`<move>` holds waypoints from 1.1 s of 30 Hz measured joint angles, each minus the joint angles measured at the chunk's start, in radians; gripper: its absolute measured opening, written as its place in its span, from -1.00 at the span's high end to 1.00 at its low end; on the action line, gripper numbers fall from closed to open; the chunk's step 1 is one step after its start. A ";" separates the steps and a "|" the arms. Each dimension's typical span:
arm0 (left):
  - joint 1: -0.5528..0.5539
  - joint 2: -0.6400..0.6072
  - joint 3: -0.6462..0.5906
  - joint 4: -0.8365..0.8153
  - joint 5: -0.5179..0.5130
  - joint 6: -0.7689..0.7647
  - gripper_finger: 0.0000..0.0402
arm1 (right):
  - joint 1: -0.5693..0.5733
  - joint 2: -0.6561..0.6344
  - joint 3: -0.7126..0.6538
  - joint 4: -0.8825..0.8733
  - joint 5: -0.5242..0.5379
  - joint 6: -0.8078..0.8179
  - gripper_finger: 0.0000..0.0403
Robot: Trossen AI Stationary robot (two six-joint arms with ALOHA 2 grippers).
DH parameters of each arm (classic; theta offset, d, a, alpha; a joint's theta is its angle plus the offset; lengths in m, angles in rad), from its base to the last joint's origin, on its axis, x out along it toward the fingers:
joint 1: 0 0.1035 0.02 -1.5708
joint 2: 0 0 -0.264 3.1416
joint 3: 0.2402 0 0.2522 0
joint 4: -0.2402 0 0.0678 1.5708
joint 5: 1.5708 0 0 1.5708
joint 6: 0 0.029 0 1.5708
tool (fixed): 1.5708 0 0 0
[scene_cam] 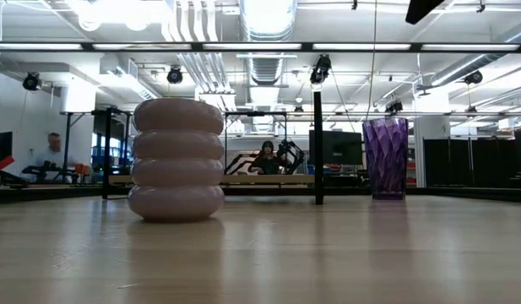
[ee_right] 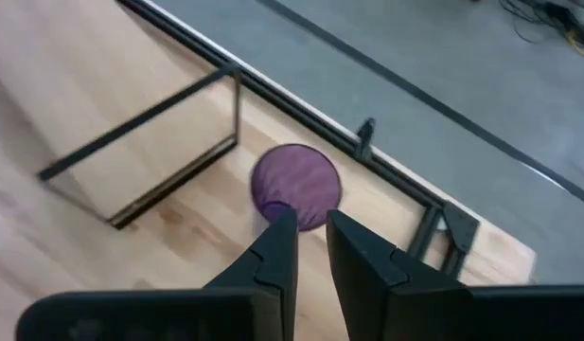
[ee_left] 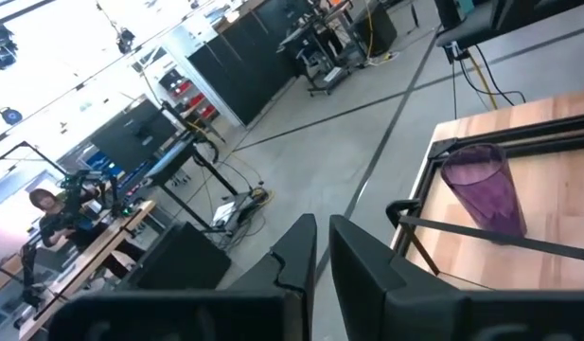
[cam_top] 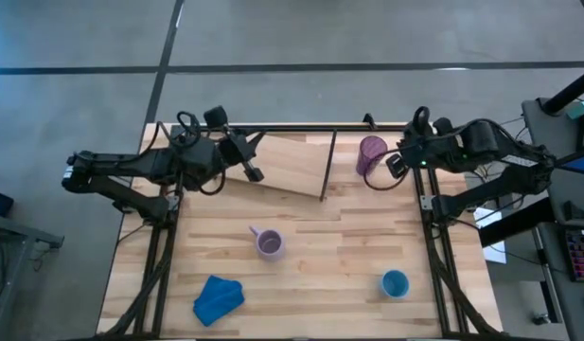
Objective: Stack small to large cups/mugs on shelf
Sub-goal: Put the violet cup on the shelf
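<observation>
The tall purple tumbler (cam_top: 372,154) stands upright on its base on the table at the back right; it also shows in the low view (scene_cam: 385,158). The lavender mug (cam_top: 270,243) stands mid-table, and the small blue cup (cam_top: 395,283) at the near right. The shelf (cam_top: 293,167), a light-wood board with a black rod frame, stands at the back centre. My right gripper (ee_right: 311,227) is part open and empty, up in the air just right of the tumbler (ee_right: 295,186). My left gripper (ee_left: 322,237) is part open and empty over the shelf's left end (cam_top: 252,172).
A crumpled blue cloth (cam_top: 218,298) lies at the near left. Black arm mounts run along both table sides (cam_top: 432,237). Bare tabletop lies between the mug and the blue cup. A person sits in the room beyond the table (scene_cam: 266,157).
</observation>
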State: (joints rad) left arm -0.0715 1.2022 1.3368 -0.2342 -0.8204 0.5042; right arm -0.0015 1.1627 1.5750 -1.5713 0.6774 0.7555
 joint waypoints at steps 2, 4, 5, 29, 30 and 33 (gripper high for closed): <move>0.000 0.000 0.000 0.002 0.000 0.000 0.90 | -0.038 0.011 -0.012 0.000 -0.006 -0.011 0.73; 0.000 0.000 0.002 -0.001 0.000 -0.001 0.90 | -0.083 0.022 -0.030 0.000 -0.015 -0.016 0.73; 0.000 0.000 0.005 0.000 0.000 -0.001 0.90 | -0.108 0.030 -0.039 -0.001 -0.029 -0.022 0.73; 0.000 -0.012 0.005 -0.020 0.002 -0.159 0.90 | -0.435 0.434 -0.073 0.065 -0.345 -0.315 0.73; 0.000 -0.012 0.005 -0.023 0.002 -0.170 0.90 | -0.435 0.441 -0.073 0.073 -0.349 -0.325 0.73; -0.001 -0.012 0.005 -0.035 0.004 -0.185 0.90 | -0.434 0.450 -0.072 0.093 -0.375 -0.350 0.73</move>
State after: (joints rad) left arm -0.0723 1.1904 1.3422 -0.2688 -0.8168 0.3191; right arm -0.4351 1.6131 1.5030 -1.4788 0.3025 0.4052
